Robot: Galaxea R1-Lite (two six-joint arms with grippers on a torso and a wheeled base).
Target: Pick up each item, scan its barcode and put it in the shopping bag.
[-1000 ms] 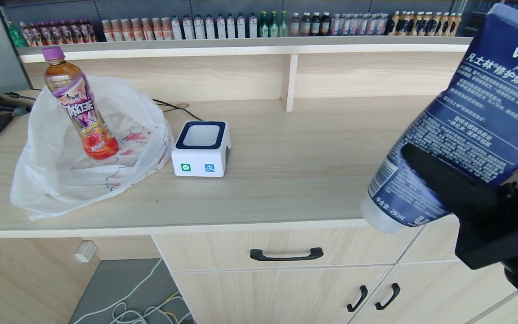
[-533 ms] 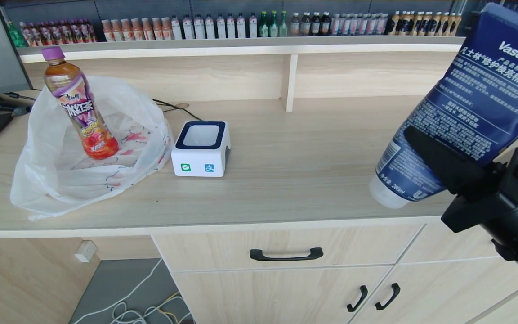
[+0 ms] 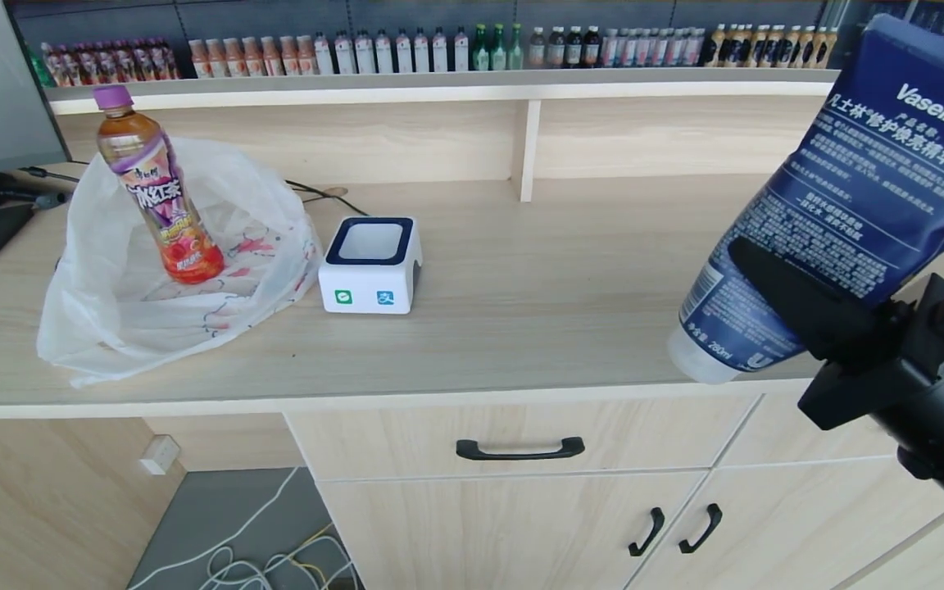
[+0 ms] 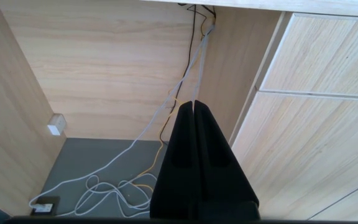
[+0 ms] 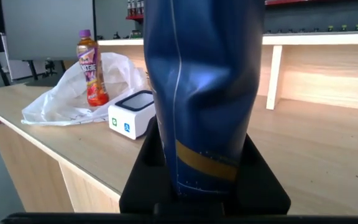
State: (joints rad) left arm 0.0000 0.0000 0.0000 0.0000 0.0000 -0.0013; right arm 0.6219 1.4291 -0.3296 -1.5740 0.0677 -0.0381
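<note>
**Near, left.** The left tool [image 4: 194, 104] hangs below the worktop's edge, before the cabinet. Its fingers are pressed together on nothing.

**Near, right.** The right tool [image 3: 775, 283] is clamped across the lower body of a lotion tube [image 3: 849, 180]. It holds the tube in the air by the near right edge of the worktop [image 3: 537, 270], cap end down and to the left.

**Step in hand.** We judge this to be the carry to the barcode scanner [image 3: 370, 264], which stands well to the left in mid-field.
- We would travel left at this height.
- We would then turn the wrist so that the pale patch near the cap, which we take for the barcode, faces the scanner's upward window, and pause there.
- The black finger must not cover that patch.

**The tube.** It is dark blue with dense white print, a translucent white cap and a gold band on its other face. Its wall dents under the grip, so we judge it soft.

**Mid-field, left.** Just left of the scanner lies the open white shopping bag [image 3: 111, 303], with a tea bottle [image 3: 159, 201] standing slightly tilted in it.

**Far.** A shelf [image 3: 472, 78] carries a row of drink bottles.
</note>
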